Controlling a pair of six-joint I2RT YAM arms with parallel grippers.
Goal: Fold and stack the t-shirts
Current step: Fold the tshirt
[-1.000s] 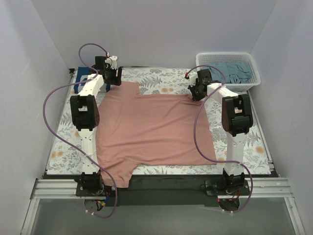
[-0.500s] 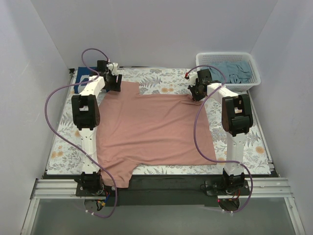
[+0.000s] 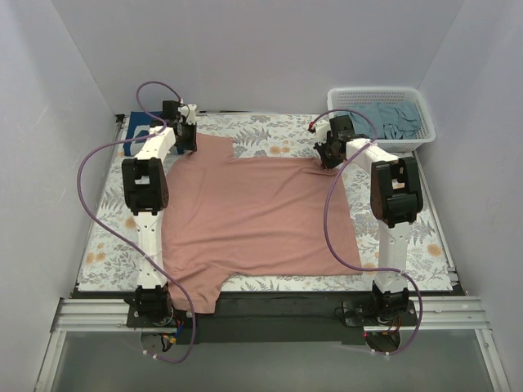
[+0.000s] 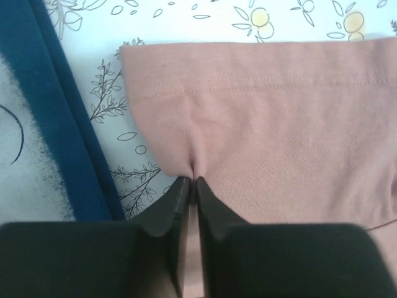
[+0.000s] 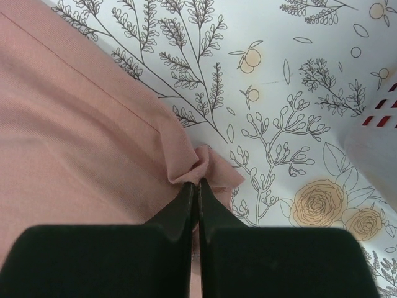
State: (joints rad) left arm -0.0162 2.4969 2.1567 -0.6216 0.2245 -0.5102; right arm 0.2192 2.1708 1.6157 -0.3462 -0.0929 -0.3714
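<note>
The dusty-pink shirt [image 3: 253, 212] lies spread nearly flat over most of the flowered table cloth [image 3: 270, 126]. One sleeve droops over the near edge at the left, and the stitched far-left hem and the far-right corner are each gathered into a small pucker. The navy shirt [image 3: 140, 128] lies at the far left corner just beside the pink one's hem, mostly hidden, with white print showing in the left wrist view. The grey-teal shirt [image 3: 388, 121] sits crumpled inside the white basket [image 3: 380, 92] at the far right, well apart from the other two.
</note>
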